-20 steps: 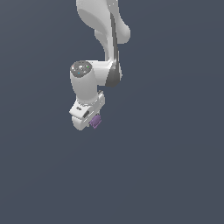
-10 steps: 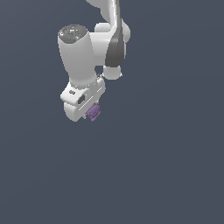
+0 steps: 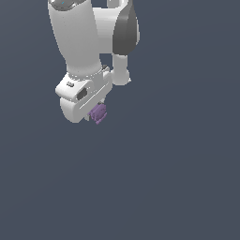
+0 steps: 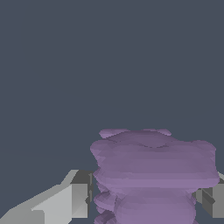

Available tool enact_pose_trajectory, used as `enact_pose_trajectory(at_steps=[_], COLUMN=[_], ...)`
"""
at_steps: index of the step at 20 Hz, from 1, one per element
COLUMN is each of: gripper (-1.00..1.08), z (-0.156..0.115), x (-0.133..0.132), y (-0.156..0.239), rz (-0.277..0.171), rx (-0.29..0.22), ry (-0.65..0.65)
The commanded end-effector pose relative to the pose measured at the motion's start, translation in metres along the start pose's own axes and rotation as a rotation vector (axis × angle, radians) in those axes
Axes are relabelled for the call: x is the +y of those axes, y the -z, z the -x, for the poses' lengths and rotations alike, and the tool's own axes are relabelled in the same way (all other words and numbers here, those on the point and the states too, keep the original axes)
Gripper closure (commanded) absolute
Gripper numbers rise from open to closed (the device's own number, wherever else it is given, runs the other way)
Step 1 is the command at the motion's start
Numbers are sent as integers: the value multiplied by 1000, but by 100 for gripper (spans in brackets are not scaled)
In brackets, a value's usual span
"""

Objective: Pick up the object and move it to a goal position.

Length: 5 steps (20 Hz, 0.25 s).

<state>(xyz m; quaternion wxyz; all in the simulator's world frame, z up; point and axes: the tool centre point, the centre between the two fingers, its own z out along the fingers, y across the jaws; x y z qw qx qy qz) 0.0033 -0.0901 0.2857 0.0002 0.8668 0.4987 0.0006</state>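
My gripper now closer and larger than before, fingers pinching the purple object, no readable writing.

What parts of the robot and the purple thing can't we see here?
- Exterior view: the gripper fingertips are hidden behind its own white body; the arm's top is cut off by the edge.
- Wrist view: the purple object bottom is cut off by the edge.
- Neither view shows the goal position.

object between end effector fingers, seemingly touching both
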Motion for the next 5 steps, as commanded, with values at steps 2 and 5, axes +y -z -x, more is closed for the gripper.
enact_pose_trajectory(at_steps=[2,5], gripper=[108,108], z=[-1,-2], x=[2,3], y=[8,10], rz=[-1,-1], rx=[0,-1], ry=[0,-1])
